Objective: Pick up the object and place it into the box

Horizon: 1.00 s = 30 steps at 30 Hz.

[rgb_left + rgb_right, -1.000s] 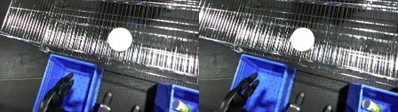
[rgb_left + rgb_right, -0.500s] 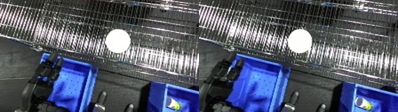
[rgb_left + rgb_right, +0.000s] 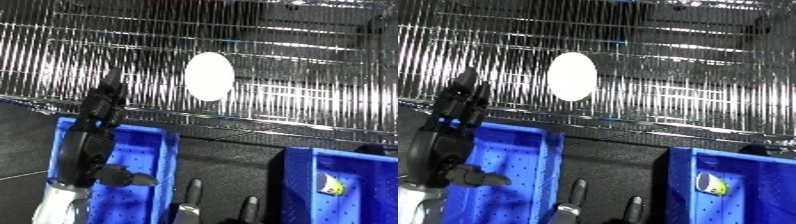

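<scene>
At the left, the left hand point(image 3: 93, 135) reaches up from the near edge. Its fingers are straight and relaxed and hold nothing, and the fingertips reach past the near rim, over the wire shelf point(image 3: 293, 75). Under this hand stands the left blue bin point(image 3: 142, 185), which has a dotted floor and looks empty where it can be seen.

In the middle, a little to the right of the fingertips and farther away, the white egg-shaped object point(image 3: 210, 76) lies on the wire shelf. It is apart from the hand and not yet touched. I judge that it is light, smooth and stiff, so it may roll on the wires or slip out between the fingers. A good hold would be across its narrow middle, with the fingers on one side and the thumb on the other.

At the near edge, only the fingertips of the right hand point(image 3: 191, 192) show. They point up and hold nothing.

At the right stands the right blue bin point(image 3: 298, 190), with a small yellow and white thing point(image 3: 330, 184) inside it.
</scene>
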Available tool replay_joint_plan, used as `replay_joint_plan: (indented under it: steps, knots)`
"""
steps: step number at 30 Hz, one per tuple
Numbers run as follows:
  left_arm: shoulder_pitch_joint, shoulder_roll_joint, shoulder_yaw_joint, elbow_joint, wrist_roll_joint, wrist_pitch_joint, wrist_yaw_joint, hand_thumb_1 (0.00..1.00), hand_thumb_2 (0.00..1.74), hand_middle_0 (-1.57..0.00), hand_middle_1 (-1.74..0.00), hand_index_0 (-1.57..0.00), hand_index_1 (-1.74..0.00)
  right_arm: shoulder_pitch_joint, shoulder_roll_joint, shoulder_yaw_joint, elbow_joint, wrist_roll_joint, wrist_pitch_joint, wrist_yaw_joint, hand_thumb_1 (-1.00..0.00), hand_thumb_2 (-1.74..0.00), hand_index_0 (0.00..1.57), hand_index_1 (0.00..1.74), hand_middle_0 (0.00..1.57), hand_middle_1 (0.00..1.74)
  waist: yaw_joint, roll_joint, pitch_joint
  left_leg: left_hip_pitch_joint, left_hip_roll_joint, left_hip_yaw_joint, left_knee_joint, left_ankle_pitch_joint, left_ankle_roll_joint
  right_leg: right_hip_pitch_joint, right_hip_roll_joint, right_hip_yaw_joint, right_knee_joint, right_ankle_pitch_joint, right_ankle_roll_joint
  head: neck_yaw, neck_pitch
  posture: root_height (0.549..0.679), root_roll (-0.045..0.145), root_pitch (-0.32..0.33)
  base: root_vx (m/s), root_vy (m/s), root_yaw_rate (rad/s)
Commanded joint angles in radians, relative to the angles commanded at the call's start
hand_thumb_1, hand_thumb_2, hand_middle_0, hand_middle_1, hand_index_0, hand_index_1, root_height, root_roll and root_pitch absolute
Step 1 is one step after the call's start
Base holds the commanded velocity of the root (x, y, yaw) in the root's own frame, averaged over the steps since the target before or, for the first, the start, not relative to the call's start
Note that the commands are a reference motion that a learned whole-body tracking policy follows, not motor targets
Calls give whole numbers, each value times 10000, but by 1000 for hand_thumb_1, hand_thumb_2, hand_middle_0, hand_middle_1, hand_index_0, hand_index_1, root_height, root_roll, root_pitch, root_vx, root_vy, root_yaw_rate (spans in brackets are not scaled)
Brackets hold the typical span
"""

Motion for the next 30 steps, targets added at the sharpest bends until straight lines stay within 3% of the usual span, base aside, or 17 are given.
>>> replay_joint_plan:
  steps: [14, 21, 30]
  knots:
    - [-1641, -347, -1, 2374, 1316, -217, 2227, 0, 0, 0, 0, 0, 0, -357, 76, 458, -491, 34, -279, 48, 0, 0, 0, 0, 0, 0, -498, -540, 269, -639, 309, 186, 635, -253, 110, -660, 362, 275, 332, 95, 54, -1195, 1633, 631, -5, 42, -7, 18, -127]
    - [-2413, -392, -84, 3415, 1573, 73, 2491, 0, 0, 0, 0, 0, 0, -409, 96, 669, -883, 154, -290, -87, 0, 0, 0, 0, 0, 0, -793, -774, 279, -1014, 459, 204, 774, -362, 144, -1049, 538, 374, 344, 168, 100, -1574, 2401, 629, -17, 71, -15, 2, -102]
    - [-3540, -453, -391, 4196, 1596, 504, 2307, 0, 0, 0, 0, 0, 0, -457, 163, 967, -1185, 399, -281, -249, 0, 0, 0, 0, 0, 0, -1183, -959, 279, -1417, 563, 248, 1037, -549, 173, -1473, 662, 493, 426, 198, 126, -1690, 2694, 626, -23, 100, 6, -3, -68]
